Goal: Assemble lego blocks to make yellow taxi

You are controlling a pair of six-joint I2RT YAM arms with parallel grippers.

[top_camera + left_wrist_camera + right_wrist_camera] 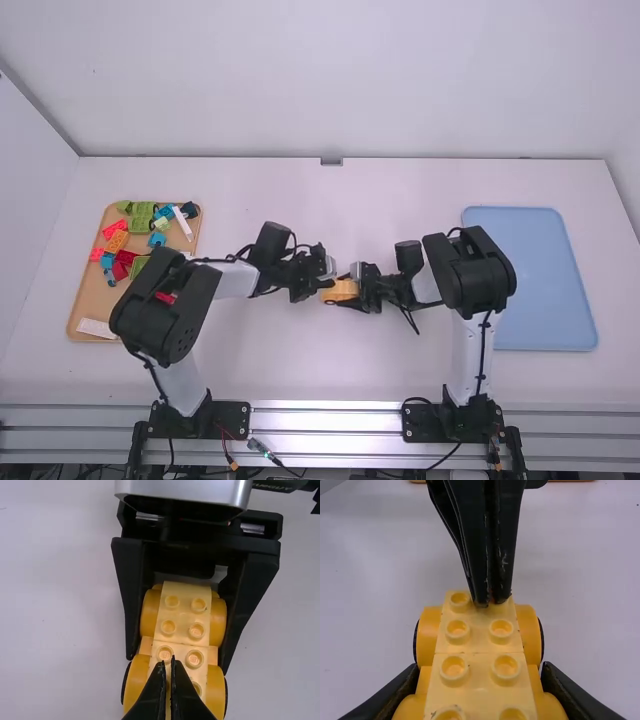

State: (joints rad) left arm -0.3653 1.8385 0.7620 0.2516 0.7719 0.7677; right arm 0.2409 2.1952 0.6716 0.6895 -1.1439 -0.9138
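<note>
between the two arms, near the middle of the tabletop [320,370], the yellow taxi body [340,290] sits lengthwise from left to right. the right gripper [480,675] is open only as far as the body's width, its fingers closed against both sides; the left gripper [167,662] is fully closed on itself, empty, its tips down on the studs at the body's left end. this looks like pressing a piece home. if that push lands off centre, the body could pitch down at its left end and twist in the right gripper's hold, since that hold is towards the other end. the rounded flanks may also let it slip, and a poorly seated brick could lift at the seam. closed tips might skid off a stud and knock the work sideways. the left gripper's tips cover part of the left-end studs, and the underside is out of sight, so i can't tell how well things are seated. dark edges [541,640] beside the flanks are probably wheels, mostly hidden. far left, the left arm hides part of the wooden tray [85,290] and some loose blocks [143,215].
</note>
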